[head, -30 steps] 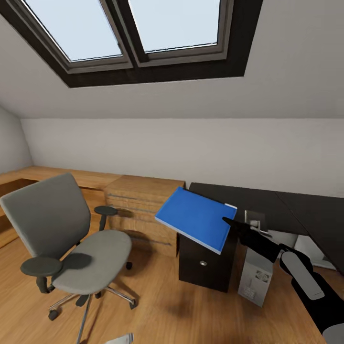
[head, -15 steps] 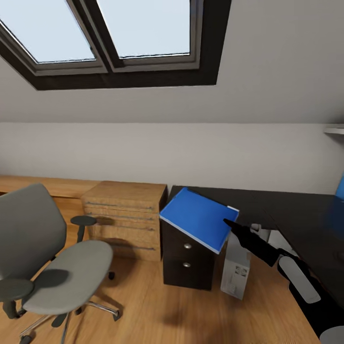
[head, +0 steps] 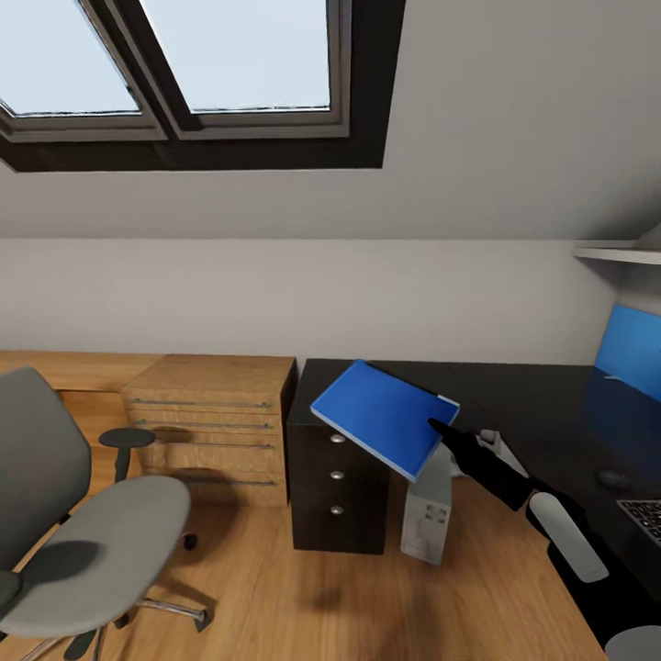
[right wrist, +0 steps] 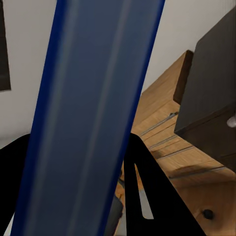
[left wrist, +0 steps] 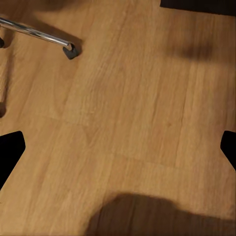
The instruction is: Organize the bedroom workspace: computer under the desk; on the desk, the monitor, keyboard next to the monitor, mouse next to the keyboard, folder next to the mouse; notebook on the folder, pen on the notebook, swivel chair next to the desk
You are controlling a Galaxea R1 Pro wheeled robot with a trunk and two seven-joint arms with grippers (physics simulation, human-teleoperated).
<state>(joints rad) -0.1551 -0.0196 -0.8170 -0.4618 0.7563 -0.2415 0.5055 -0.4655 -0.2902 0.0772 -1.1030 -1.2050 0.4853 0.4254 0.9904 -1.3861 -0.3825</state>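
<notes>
- Blue folder [head: 384, 418]: pinched at its near edge between the fingers of the right gripper [head: 439, 428], held tilted in the air with its flat face up and its far corner reaching over the desk's drawer end. In the right wrist view the folder [right wrist: 93, 113] runs as a long band straight out from between the two black fingers [right wrist: 142, 196], so its long axis continues the line of the fingers.
- Black desk [head: 514, 404]: lies beyond and to the right of the fingers, lower than the folder. The mouse [head: 612, 478] and a corner of the keyboard [head: 645, 516] sit on the top well to the right of the grasp; the free surface beside the mouse is, in judgement, the target.
- Governing relation: the folder must travel rightward and down from the fingers to lie flat by the mouse; the right arm already carries it and is the nearer.
- Computer [head: 427, 509]: stands on the floor under the desk edge, below the fingers.
- Chair [head: 87, 542]: well to the left of the grasp, seat bare.
- Left gripper [left wrist: 118, 147]: fingers spread wide, holding nothing, pointing at the wooden floor [left wrist: 128, 113] near a chair caster [left wrist: 70, 50].
</notes>
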